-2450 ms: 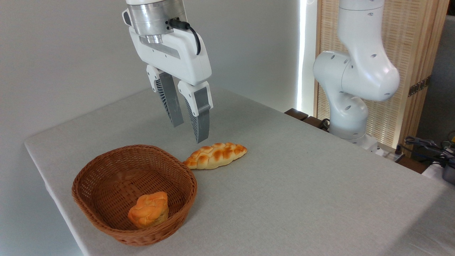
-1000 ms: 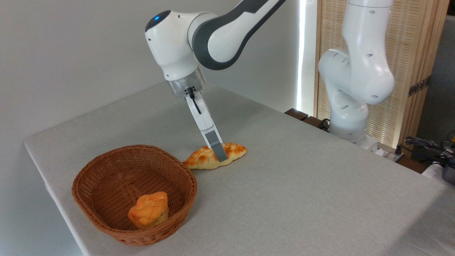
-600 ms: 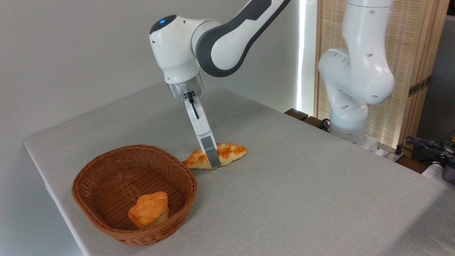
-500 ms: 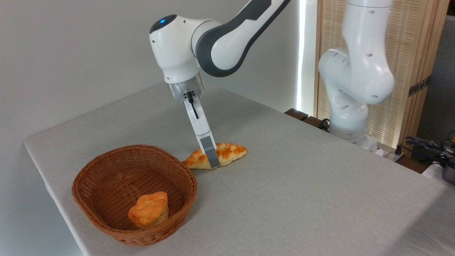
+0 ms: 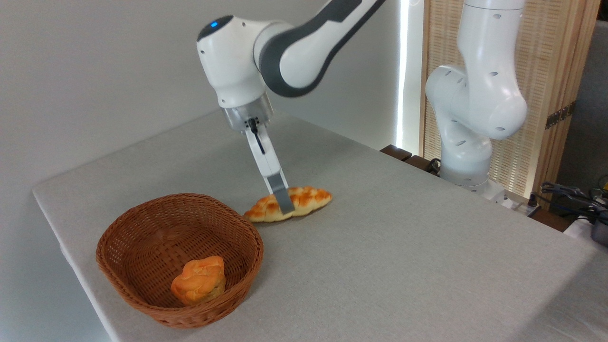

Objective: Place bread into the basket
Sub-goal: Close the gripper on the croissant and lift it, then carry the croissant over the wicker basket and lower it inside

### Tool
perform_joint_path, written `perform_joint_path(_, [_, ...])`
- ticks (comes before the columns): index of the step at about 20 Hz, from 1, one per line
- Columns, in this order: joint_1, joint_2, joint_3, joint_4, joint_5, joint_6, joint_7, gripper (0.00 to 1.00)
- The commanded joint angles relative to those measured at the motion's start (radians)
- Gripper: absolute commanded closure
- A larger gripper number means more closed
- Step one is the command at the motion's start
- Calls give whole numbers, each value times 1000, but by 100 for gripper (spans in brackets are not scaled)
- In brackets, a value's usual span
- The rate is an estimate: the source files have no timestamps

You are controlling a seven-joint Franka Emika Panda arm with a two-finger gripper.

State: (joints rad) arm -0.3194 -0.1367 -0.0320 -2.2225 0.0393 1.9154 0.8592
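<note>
- Claw [image 5: 284, 205] clamped on bread [image 5: 289, 204] at frame centre, just above surface [image 5: 403, 247].
- Basket [image 5: 179, 259] lower left, near bread, holding bun [image 5: 198, 280].
- Arm base [image 5: 470, 118] at right.

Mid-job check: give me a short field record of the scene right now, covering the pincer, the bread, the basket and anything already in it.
pincer: down at the braided loaf, seen edge-on; one finger crosses the loaf's middle, the other is hidden
grip: likely closed on the loaf, not confirmed from this angle
bread: long braided loaf, outside the basket, just right of and behind its rim; appears slightly raised at its right end
basket: wicker, front left on the table
basket contents: one small orange bun
task status: loaf not yet in basket
</note>
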Motion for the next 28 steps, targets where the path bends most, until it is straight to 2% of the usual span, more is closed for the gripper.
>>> perform_joint_path(1, [-4, -4, 14, 134, 1, -150, 4, 56])
perform_joint_path(5, [3, 17, 44, 257, -13, -153, 0, 55])
perform_joint_path(7, [3, 43, 85, 326, -74, -147, -41, 55])
perform_joint_path(8, [3, 84, 101, 383, -110, -136, -113, 53])
perform_joint_path(11, [7, 228, 103, 553, -124, -121, -221, 51])
perform_joint_path(12, [7, 255, 103, 575, -125, -101, -244, 51])
perform_joint_path(15, [5, 310, 95, 581, -122, 72, -331, 49])
perform_joint_path(18, [-4, 345, 90, 581, -107, 145, -338, 39])
perform_joint_path(20, [-4, 356, 87, 580, -102, 151, -339, 17])
perform_joint_path(22, [-6, 367, 86, 577, -63, 152, -341, 2])
perform_joint_path(28, [-6, 371, 86, 576, -62, 168, -341, 0])
